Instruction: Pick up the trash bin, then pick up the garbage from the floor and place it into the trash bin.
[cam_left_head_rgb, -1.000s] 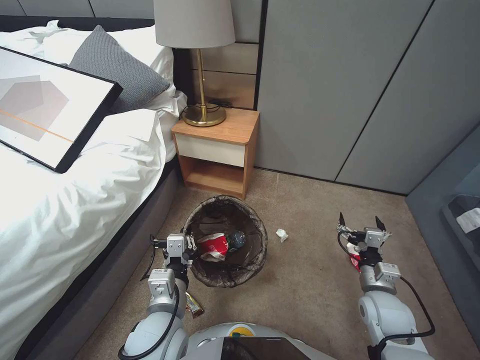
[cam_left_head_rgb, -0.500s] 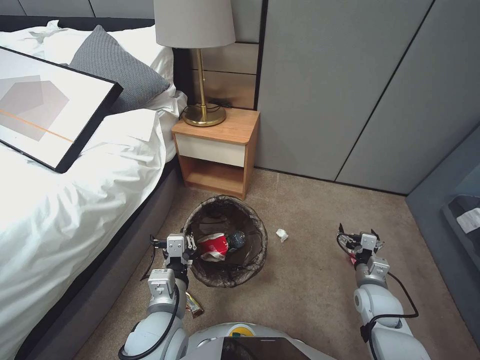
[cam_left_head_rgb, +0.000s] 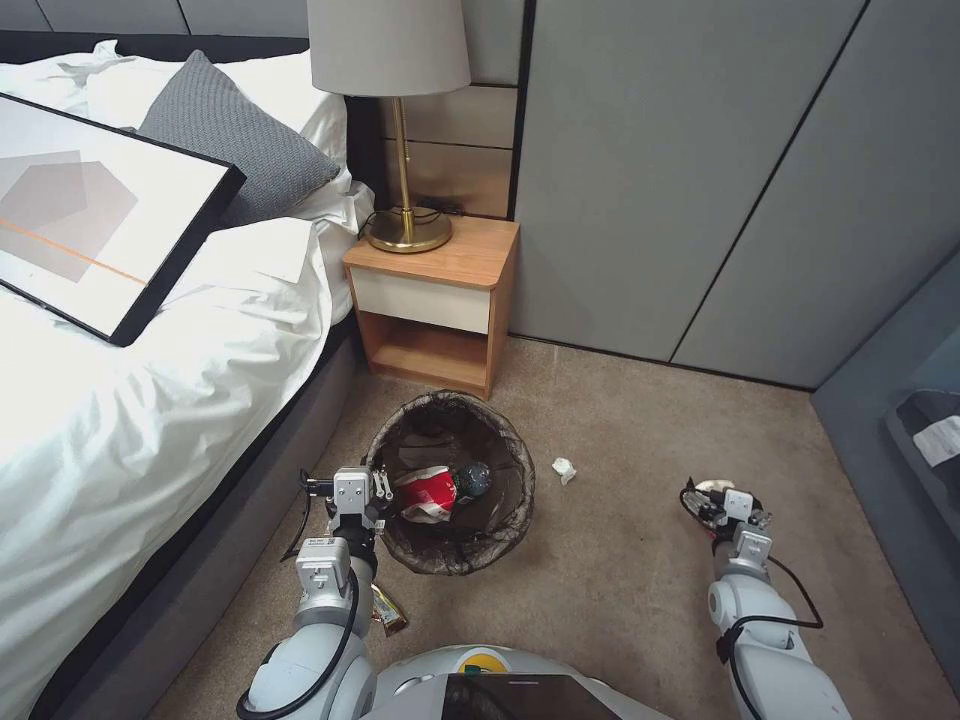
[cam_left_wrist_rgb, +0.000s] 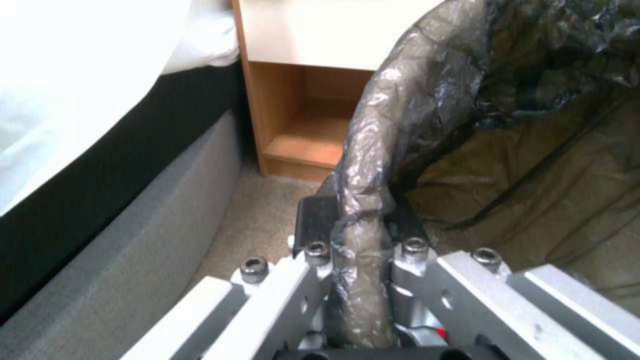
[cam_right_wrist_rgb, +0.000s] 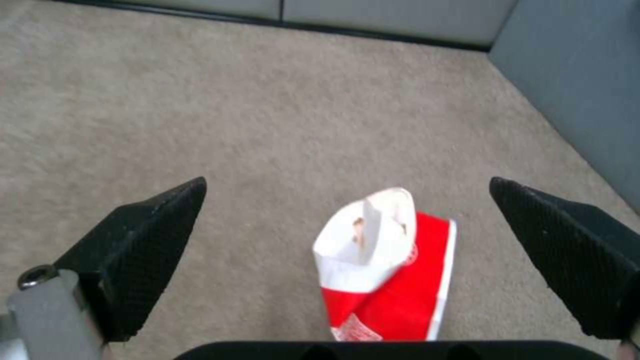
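Right gripper (cam_right_wrist_rgb: 347, 260), fingers spread wide and empty, straddles a red-and-white packet (cam_right_wrist_rgb: 383, 272) on the carpet well right of the bin (cam_left_head_rgb: 452, 480), its long axis running across the line from finger to finger, while the left gripper (cam_left_wrist_rgb: 353, 235) clamps that bin's bagged rim.

trash bin (cam_left_head_rgb: 452, 483) before nightstand (cam_left_head_rgb: 432, 300), bed (cam_left_head_rgb: 150, 400) left, tissue (cam_left_head_rgb: 564, 469) right

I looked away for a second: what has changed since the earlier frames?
The right gripper has come down toward the carpet, open, and now straddles the red-and-white packet without closing on it. Nothing was grabbed or released. The left gripper stays clamped on the trash bin's lined rim; the bin, its contents and the white tissue scrap have not moved.
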